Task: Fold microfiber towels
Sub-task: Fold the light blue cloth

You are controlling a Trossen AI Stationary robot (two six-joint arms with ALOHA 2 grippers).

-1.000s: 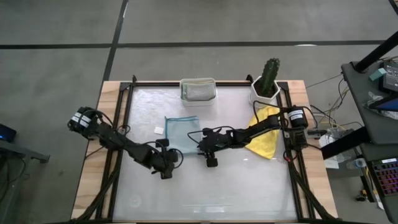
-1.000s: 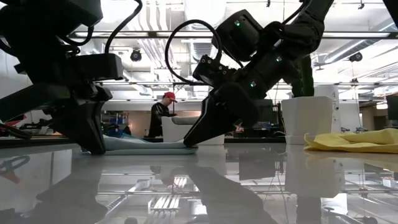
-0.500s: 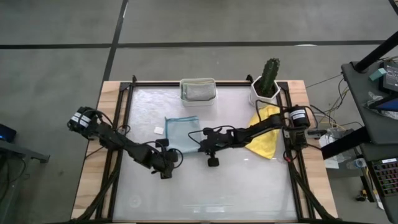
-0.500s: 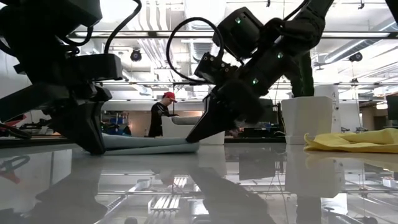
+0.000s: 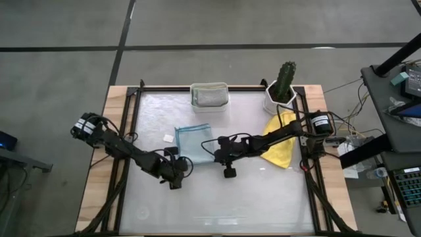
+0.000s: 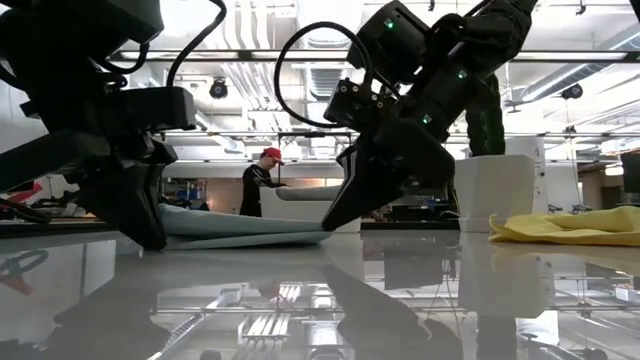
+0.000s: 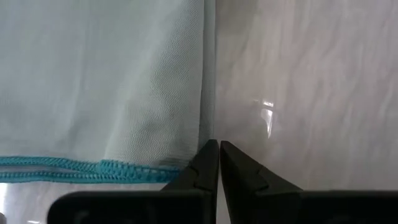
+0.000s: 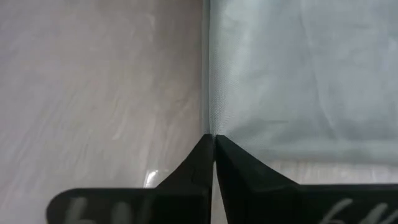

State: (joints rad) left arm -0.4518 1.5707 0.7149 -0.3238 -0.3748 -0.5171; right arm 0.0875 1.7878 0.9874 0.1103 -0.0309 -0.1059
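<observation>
the pale blue-grey towel (image 5: 194,141) lies mid-bench, a little toward the far edge, its near corners pinched; the left gripper (image 5: 176,172) is clamped tight on the near-left corner, fingers (image 7: 205,163) pressed together over the hem; the right gripper (image 5: 217,155) is closed on the near-right corner, cloth edge lifting off the bench (image 5: 263,197); a yellow towel (image 5: 281,145) is crumpled by the right edge, under the right arm; white tub (image 5: 210,95) and potted cactus (image 5: 283,87) sit along the far edge
</observation>
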